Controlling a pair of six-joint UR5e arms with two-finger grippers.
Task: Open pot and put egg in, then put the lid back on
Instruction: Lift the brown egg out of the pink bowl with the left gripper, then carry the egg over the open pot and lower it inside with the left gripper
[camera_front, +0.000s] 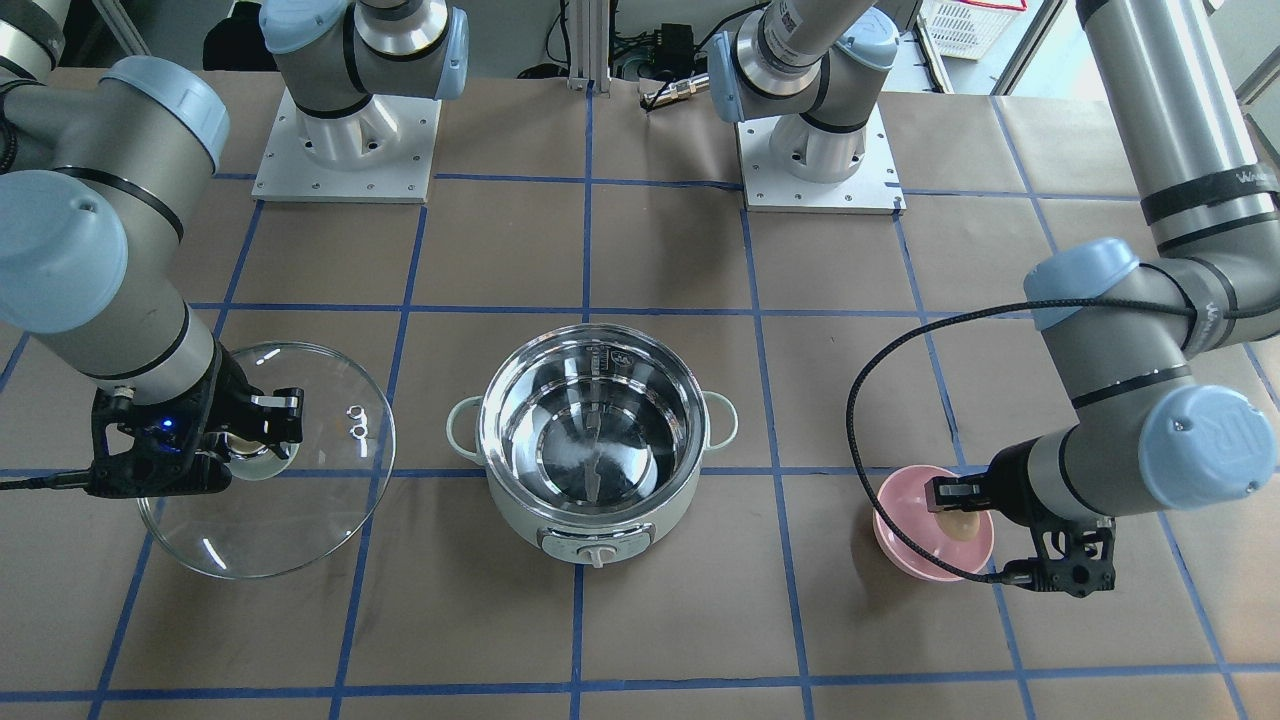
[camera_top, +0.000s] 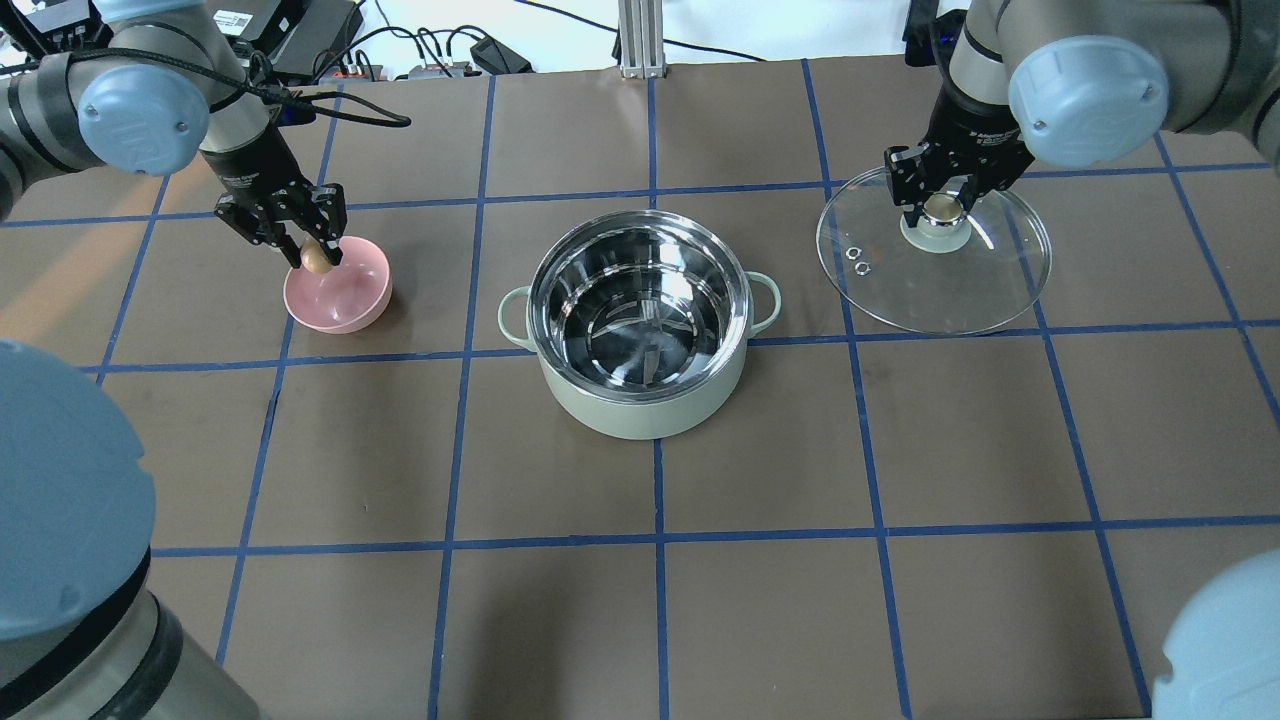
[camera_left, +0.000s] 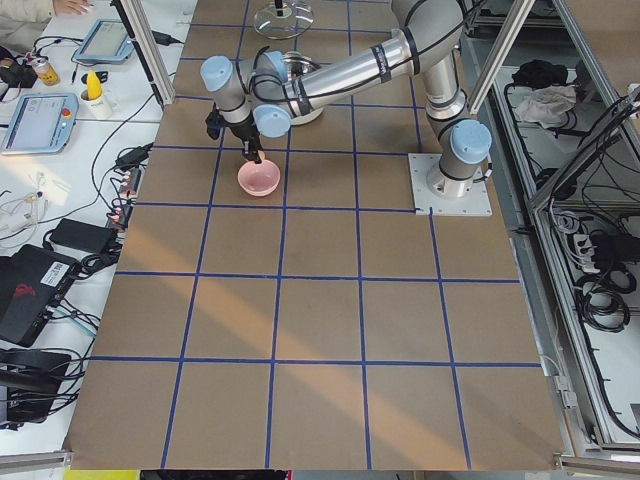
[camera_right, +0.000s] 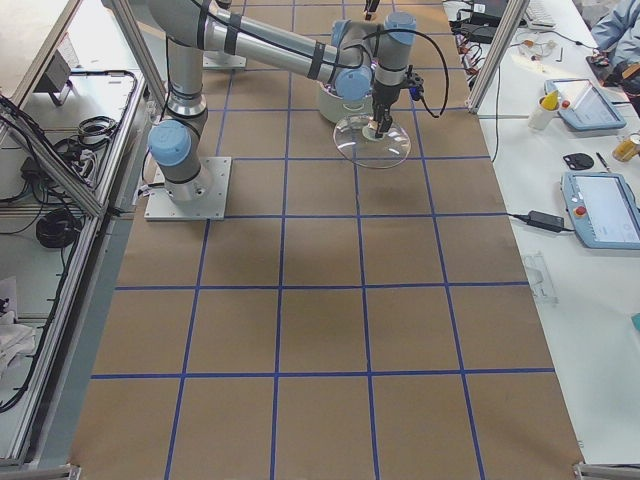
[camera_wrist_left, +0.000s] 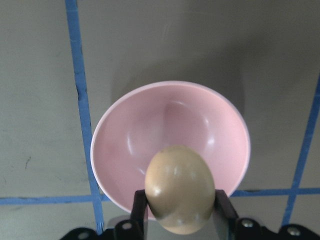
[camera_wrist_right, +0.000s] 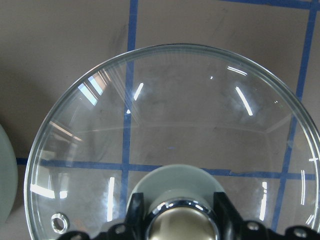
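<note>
The mint-green pot (camera_top: 640, 405) stands open at the table's middle, and its steel inside is empty (camera_front: 560, 500). My left gripper (camera_top: 316, 256) is shut on the tan egg (camera_wrist_left: 180, 187) and holds it just above the pink bowl (camera_top: 345, 315). The egg also shows in the front-facing view (camera_front: 958, 524). The glass lid (camera_top: 950, 290) is held in the air to the pot's right. My right gripper (camera_top: 940, 205) is shut on the lid's beige knob (camera_wrist_right: 182, 225), with a finger on each side of it.
The pink bowl (camera_wrist_left: 150, 130) is empty under the egg. The table is brown paper with a blue tape grid. The two arm bases (camera_front: 345, 150) stand at the back edge. The lid's two steam holes (camera_top: 858, 259) face the pot.
</note>
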